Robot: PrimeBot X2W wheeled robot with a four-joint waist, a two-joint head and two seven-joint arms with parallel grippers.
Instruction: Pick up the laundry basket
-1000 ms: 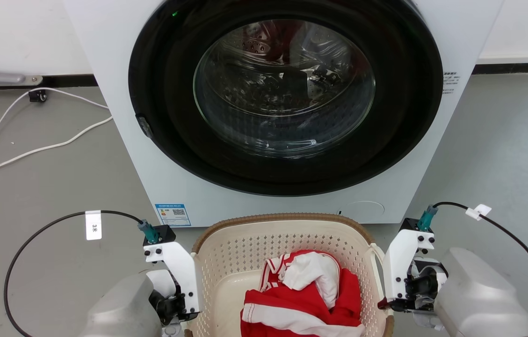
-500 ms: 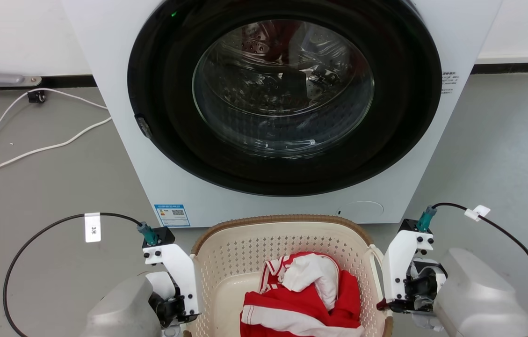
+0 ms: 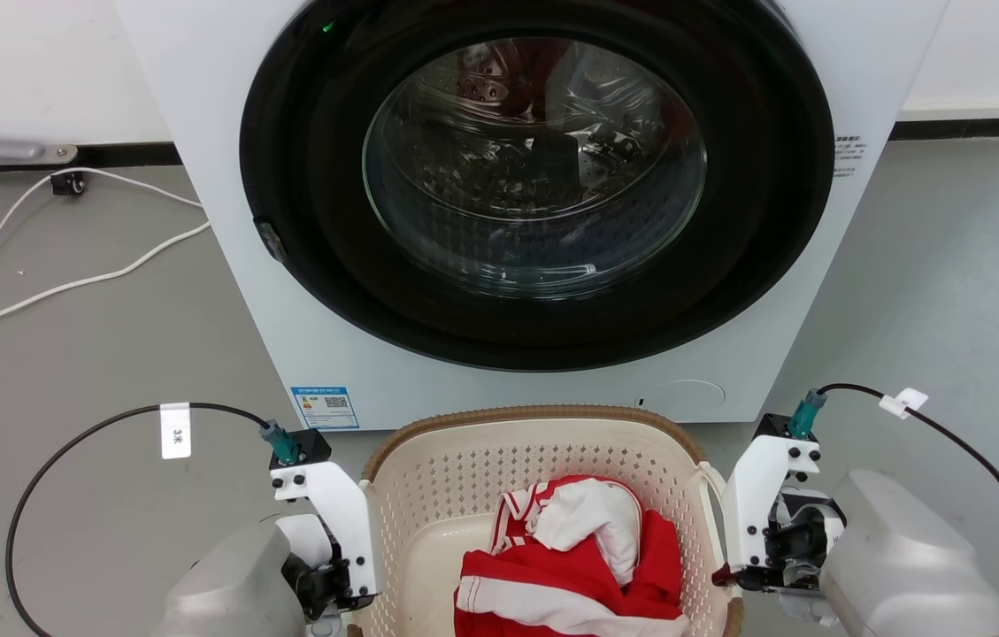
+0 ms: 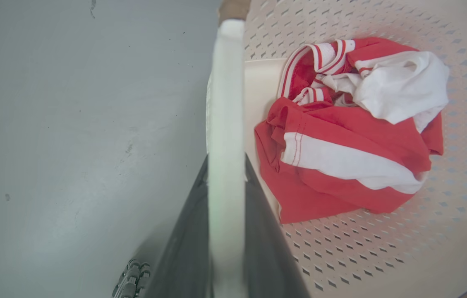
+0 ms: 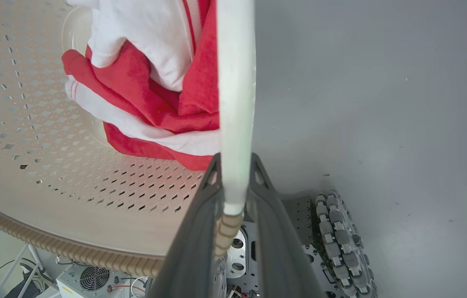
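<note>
Little has shifted since a second ago — the laundry basket [image 3: 464,478] sits low before the washer [image 3: 225,133], between the two arms, one handled side facing each. The left tool [image 4: 226,174] is closed on the left handle [image 4: 226,82], the right tool [image 5: 235,165] on the right handle [image 5: 236,82] — fingers pinching each white bar.

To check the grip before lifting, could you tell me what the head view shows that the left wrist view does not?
Head view: the washing machine, its closed door, a white floor cable and the right gripper beside the laundry basket. Left wrist view: the left gripper closed on the basket's white handle. Both: the basket and the red-and-white clothes inside.
</note>
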